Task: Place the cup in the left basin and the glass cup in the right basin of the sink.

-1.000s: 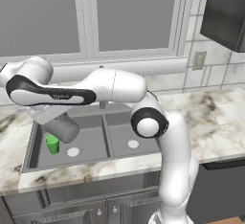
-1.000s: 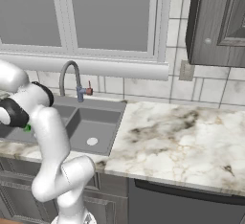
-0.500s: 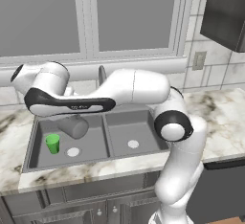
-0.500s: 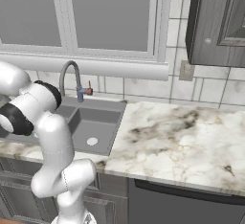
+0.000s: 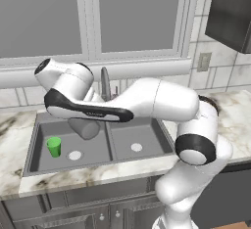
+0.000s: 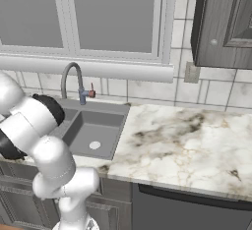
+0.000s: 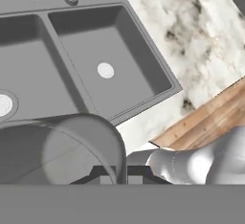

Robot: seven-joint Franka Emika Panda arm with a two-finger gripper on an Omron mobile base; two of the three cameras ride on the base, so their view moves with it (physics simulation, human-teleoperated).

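Note:
The green cup (image 5: pixel 54 146) stands upright in the left basin (image 5: pixel 39 140) of the sink (image 5: pixel 166 140), beside its drain. My gripper (image 5: pixel 84 123) is shut on the grey glass cup (image 5: pixel 87 128), held tilted in the air over the right part of the left basin, close to the centre divider (image 5: pixel 111 145). The arm's link hides the fingers from the left base view. In the hand view the glass cup (image 7: pixel 57 146) looms large at the lower left, with the right basin (image 7: pixel 129 82) and its drain beyond it. The right basin (image 6: pixel 96 128) holds nothing.
The tall grey faucet (image 5: pixel 105 83) rises behind the divider, close to the arm's forearm. Marble counter (image 6: pixel 182 145) stretches to the right of the sink. A window runs along the back wall and a dark cabinet (image 6: pixel 224 22) hangs at the upper right.
The arm has swung rightward, carrying the glass cup from beside the green cup toward the centre divider. The green cup has stayed put.

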